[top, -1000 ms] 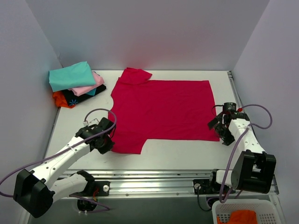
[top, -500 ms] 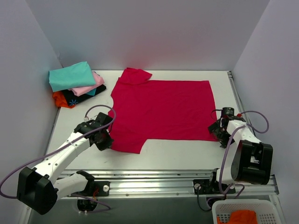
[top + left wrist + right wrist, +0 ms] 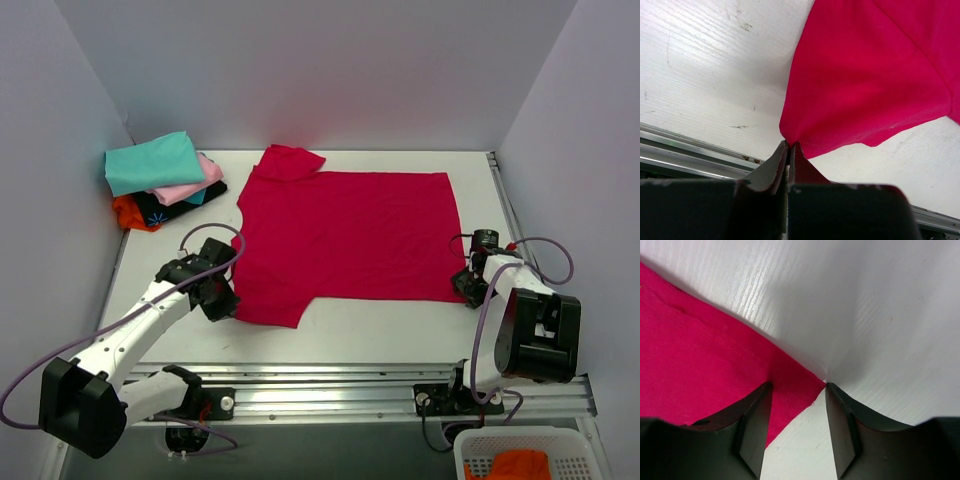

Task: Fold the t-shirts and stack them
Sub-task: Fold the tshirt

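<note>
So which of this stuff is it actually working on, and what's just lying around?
In the job: red t-shirt spread flat.
Lying about: folded stack of teal, pink, black and orange shirts; white basket holding orange cloth, possibly another shirt.

Whole table (image 3: 380, 330) is seen from high behind the bases; near corners of shirt (image 3: 350, 235) are shared, shot close and downward by wrists.
</note>
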Robot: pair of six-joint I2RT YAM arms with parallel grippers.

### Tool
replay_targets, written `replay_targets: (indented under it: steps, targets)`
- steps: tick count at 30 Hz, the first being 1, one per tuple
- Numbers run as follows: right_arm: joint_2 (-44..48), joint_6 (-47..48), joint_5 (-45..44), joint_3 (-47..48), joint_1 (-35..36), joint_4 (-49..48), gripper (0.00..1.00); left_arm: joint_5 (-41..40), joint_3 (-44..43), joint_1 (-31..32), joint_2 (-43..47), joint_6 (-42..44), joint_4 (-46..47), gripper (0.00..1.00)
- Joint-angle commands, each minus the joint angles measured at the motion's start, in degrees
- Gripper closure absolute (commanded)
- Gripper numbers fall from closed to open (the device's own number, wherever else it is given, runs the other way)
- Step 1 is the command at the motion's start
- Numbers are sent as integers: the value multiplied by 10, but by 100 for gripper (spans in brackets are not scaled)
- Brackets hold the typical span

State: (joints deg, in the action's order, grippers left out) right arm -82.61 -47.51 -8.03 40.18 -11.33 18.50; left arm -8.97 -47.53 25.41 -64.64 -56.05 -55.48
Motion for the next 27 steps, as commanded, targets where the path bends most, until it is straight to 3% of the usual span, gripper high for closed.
replay_targets:
  steps: [1, 15, 16, 27]
  targets:
    - [-1, -8, -24, -22, -4, 0, 59, 4, -12, -7, -1, 17, 8, 98]
    - [-17, -5, -29, -49, -4, -31, 88, 5, -10, -13, 3, 22, -1, 98]
    - [-19, -7, -29, -49, -4, -32, 99, 5, -9, -14, 4, 23, -2, 98]
    - [60, 11, -29, -14, -4, 65, 100, 8, -46, -22, -6, 24, -42, 98]
